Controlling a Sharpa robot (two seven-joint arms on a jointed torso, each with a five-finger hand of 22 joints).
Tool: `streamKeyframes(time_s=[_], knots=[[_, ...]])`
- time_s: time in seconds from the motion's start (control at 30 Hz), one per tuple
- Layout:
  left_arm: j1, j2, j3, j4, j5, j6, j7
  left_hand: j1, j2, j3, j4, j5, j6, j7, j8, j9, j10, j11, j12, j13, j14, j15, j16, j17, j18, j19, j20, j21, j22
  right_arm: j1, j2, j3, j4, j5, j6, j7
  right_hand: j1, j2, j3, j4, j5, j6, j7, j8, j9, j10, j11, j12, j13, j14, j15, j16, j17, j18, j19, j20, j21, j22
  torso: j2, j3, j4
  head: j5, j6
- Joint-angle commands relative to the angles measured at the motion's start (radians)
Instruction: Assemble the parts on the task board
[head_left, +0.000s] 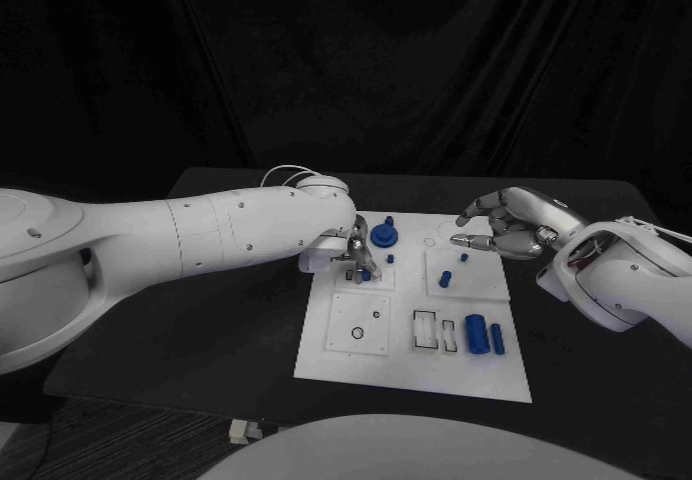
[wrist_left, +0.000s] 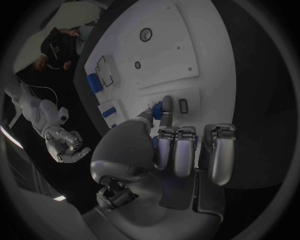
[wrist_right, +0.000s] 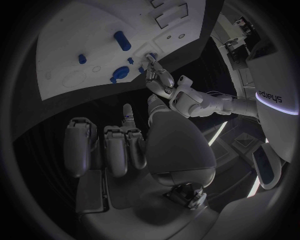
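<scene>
Task board (head_left: 411, 370): a white plate laid flat in the middle of the black table (head_left: 188, 330), carrying several raised square panels and outlined recesses.
Blue parts: a round knob-like part (head_left: 384, 235) is seen standing near the board's far edge; a small peg (head_left: 446, 279) stands upright on the far right panel; a thick cylinder (head_left: 476, 336) and a thinner bar (head_left: 498, 338) lie side by side at the board's near right, just beside two rectangular outlined slots (head_left: 436, 331).
Left hand (head_left: 351, 254): lowered onto the far left panel of the board, just beside the knob-like part; in the left wrist view a small blue piece (wrist_left: 157, 109) is pinched between the thumb and one extended finger (wrist_left: 167, 107), with the remaining fingers curled in.
Right hand (head_left: 508, 226): held above the table at the board's far right corner, touching nothing; nothing is held, and the fingers are bent but kept apart.
Near left panel (head_left: 361, 323): a small ring mark and a tiny dark hole are seen on it.
</scene>
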Motion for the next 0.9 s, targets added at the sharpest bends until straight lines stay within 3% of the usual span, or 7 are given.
streamKeyframes(time_s=[0.03,0.47,0.57,0.6,0.7,0.8,0.9], knots=[[-0.004,0.003,-0.001,-0.001,0.005,-0.007,0.013,-0.005,-0.005,0.001,0.004,-0.003,-0.011,0.0,-0.007,-0.002,0.102,0.006,0.004,0.263,0.102,0.006,0.003,0.263,-0.007,0.04,0.007,-0.004,0.188,-0.002,0.0,0.001,0.0,-0.006,0.004,-0.015,0.011,0.001,0.0,-0.002,0.005,0.002,0.001,-0.005,-0.001,0.103,0.007,0.004,0.263,0.105,0.007,0.003,0.263,0.015,0.011,0.007,-0.005,0.201,0.0,0.0,0.0001,0.0,0.0],[-0.005,0.003,-0.001,-0.003,0.005,0.005,0.01,-0.005,-0.008,0.003,0.004,-0.008,-0.018,0.002,-0.012,-0.002,0.102,0.007,0.004,0.263,0.102,0.007,0.003,0.263,-0.007,0.039,0.007,-0.004,0.188,-0.002,0.001,0.001,-0.001,-0.006,0.008,-0.018,0.011,0.001,0.0,-0.002,0.005,0.002,0.001,-0.005,-0.001,0.103,0.007,0.004,0.263,0.105,0.007,0.003,0.263,0.015,0.011,0.007,-0.005,0.201,-0.001,0.0,0.0,0.002,0.0],[-0.005,0.003,-0.001,-0.002,0.005,0.008,0.008,-0.01,-0.014,0.003,0.008,-0.024,-0.027,0.006,-0.018,-0.001,0.102,0.01,0.004,0.263,0.102,0.009,0.003,0.263,-0.007,0.04,0.009,-0.004,0.188,-0.002,0.002,0.001,-0.001,-0.006,0.008,-0.018,0.011,0.001,0.0,-0.002,0.005,0.002,0.001,-0.005,-0.001,0.103,0.007,0.004,0.263,0.105,0.007,0.003,0.263,0.015,0.011,0.007,-0.005,0.201,-0.001,0.0001,-0.0004,0.003,0.0],[-0.005,0.003,-0.001,-0.002,0.005,0.01,0.008,-0.017,-0.019,0.0,0.013,-0.051,-0.042,0.011,-0.023,0.0,0.102,0.015,0.004,0.263,0.102,0.012,0.003,0.263,-0.007,0.04,0.012,-0.005,0.188,-0.002,0.003,0.001,-0.002,-0.006,0.009,-0.017,0.012,0.002,-0.001,-0.002,0.004,0.002,0.001,-0.005,-0.002,0.103,0.007,0.004,0.263,0.105,0.007,0.003,0.263,0.015,0.01,0.007,-0.007,0.201,-0.001,0.0002,-0.0003,0.003,0.0],[-0.006,0.002,-0.001,-0.002,0.005,0.012,0.007,-0.031,-0.027,-0.008,0.022,-0.079,-0.045,0.015,-0.02,0.007,0.102,0.018,0.004,0.263,0.102,0.016,0.003,0.263,-0.007,0.04,0.015,-0.005,0.189,-0.002,0.003,0.001,-0.002,-0.006,0.009,-0.017,0.012,0.002,-0.001,-0.002,0.004,0.002,0.001,-0.005,-0.002,0.103,0.007,0.004,0.263,0.105,0.007,0.003,0.263,0.015,0.01,0.007,-0.007,0.201,0.0,0.0002,-0.0001,0.003,0.0],[-0.006,0.002,-0.001,-0.002,0.005,0.013,0.006,-0.046,-0.035,-0.02,0.032,-0.074,-0.044,0.015,-0.016,0.013,0.102,0.019,0.004,0.263,0.102,0.017,0.003,0.263,-0.007,0.04,0.017,-0.005,0.189,-0.002,0.003,0.001,-0.002,-0.006,0.009,-0.017,0.012,0.002,-0.001,-0.002,0.004,0.002,0.001,-0.005,-0.002,0.103,0.007,0.004,0.263,0.105,0.007,0.003,0.263,0.015,0.01,0.007,-0.007,0.201,0.0,-0.0003,-0.0001,0.003,0.0],[-0.006,0.001,-0.001,-0.002,0.005,0.013,0.006,-0.063,-0.039,-0.035,0.044,-0.093,-0.044,0.014,-0.013,0.019,0.102,0.019,0.004,0.263,0.102,0.017,0.003,0.263,-0.007,0.04,0.018,-0.006,0.19,-0.002,0.003,0.001,-0.002,-0.006,0.009,-0.017,0.012,0.002,-0.001,-0.002,0.004,0.002,0.001,-0.005,-0.002,0.103,0.007,0.004,0.263,0.105,0.007,0.003,0.263,0.015,0.01,0.007,-0.007,0.201,0.0,0.0,-0.0002,0.004,0.0]])
